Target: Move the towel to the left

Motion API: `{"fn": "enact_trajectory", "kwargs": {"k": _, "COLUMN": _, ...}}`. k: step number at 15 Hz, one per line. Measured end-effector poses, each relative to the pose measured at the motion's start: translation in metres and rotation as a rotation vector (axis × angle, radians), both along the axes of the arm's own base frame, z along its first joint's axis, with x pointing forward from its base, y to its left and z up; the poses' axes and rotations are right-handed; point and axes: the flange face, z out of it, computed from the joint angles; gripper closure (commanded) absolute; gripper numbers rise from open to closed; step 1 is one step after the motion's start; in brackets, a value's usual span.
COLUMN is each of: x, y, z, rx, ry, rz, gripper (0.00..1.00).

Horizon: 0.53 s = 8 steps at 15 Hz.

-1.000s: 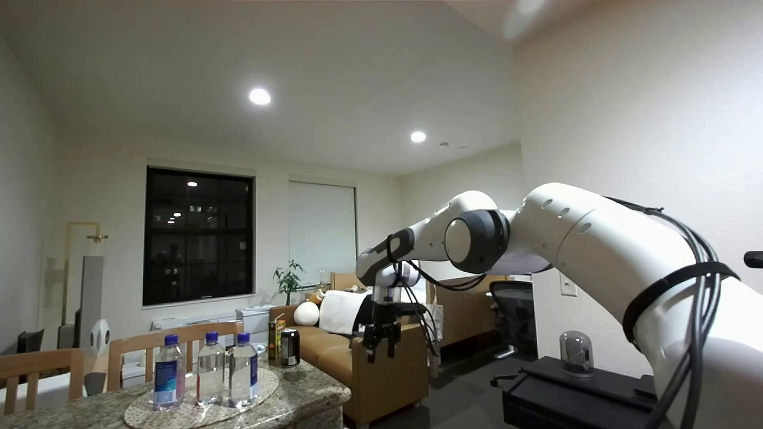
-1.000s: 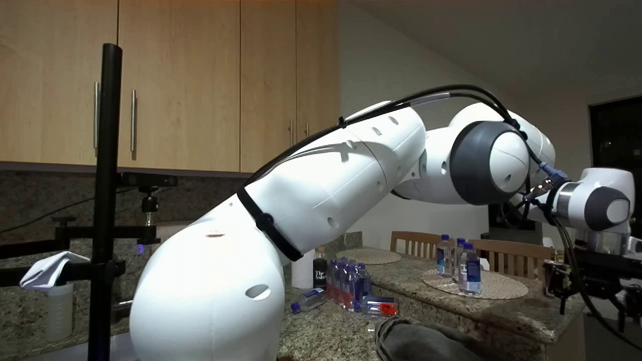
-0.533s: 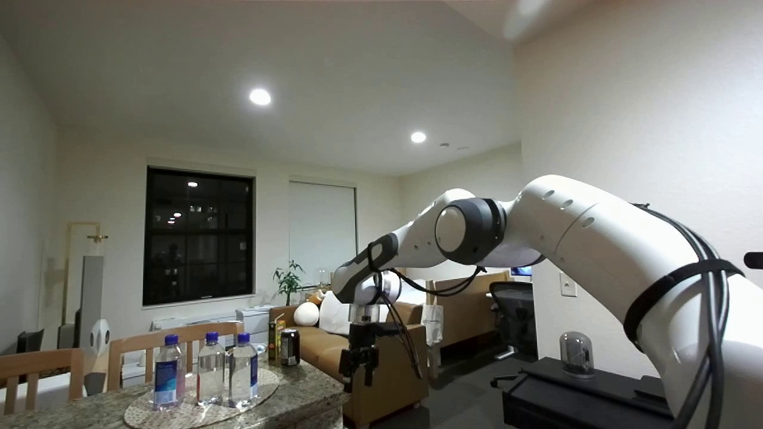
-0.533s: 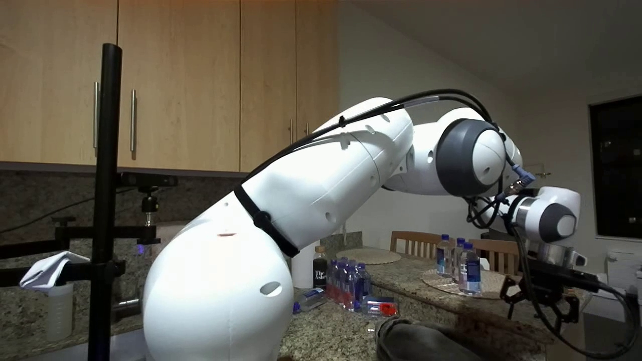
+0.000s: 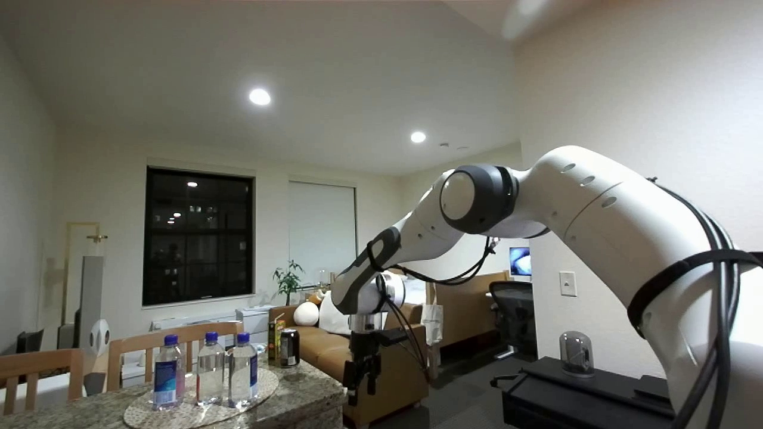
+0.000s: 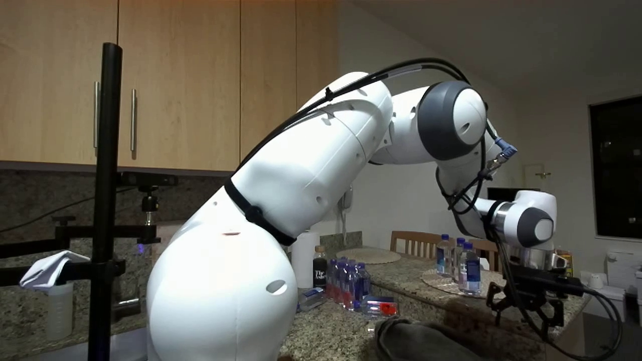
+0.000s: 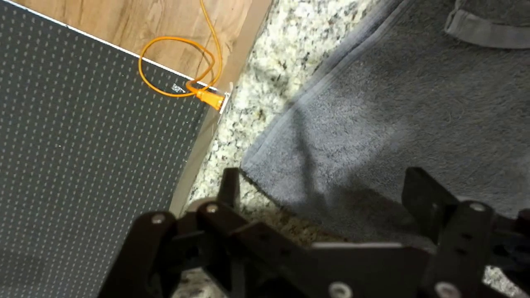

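Grey towel [image 7: 364, 128], its outline hard to judge, runs off the wrist view's edge, partly behind the wide-spread gripper [image 7: 323, 178].

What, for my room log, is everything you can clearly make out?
Towel: one, grey, on granite counter
Placemats: two, beige, raised counter
Bottles: three, clear, on one placemat
Other bottles: several, mostly clear, lower counter
Can: one, black, raised counter
Box: one, partly yellow, beside can
Wooden chairs: two, brown, behind raised counter
Sofa: one, tan, beyond raised counter
Plant: one, green, near sofa
Window: one, dark, beyond chairs
Cabinet doors: four, light wood, overhead
Stand: one, black, before cabinet doors
Folded piece: one, white, on stand
Cord: one, orange, beside granite counter
Arm: one, white, both exterior views
Gripper: one, black, open, over towel
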Motion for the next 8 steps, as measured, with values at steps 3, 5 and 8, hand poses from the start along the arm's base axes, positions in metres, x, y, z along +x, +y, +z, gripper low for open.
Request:
{"fn": "enact_trajectory", "kwargs": {"k": 3, "x": -0.028, "y": 0.042, "z": -0.029, "rx": -0.005, "ry": 0.022, "rz": 0.044, "gripper": 0.0}}
{"fn": "enact_trajectory", "kwargs": {"k": 5, "x": -0.045, "y": 0.073, "z": -0.048, "rx": -0.006, "ry": 0.043, "rz": 0.077, "gripper": 0.0}}
{"fn": "enact_trajectory", "kwargs": {"k": 8, "x": -0.039, "y": 0.07, "z": -0.044, "rx": -0.008, "ry": 0.031, "rz": 0.073, "gripper": 0.0}}
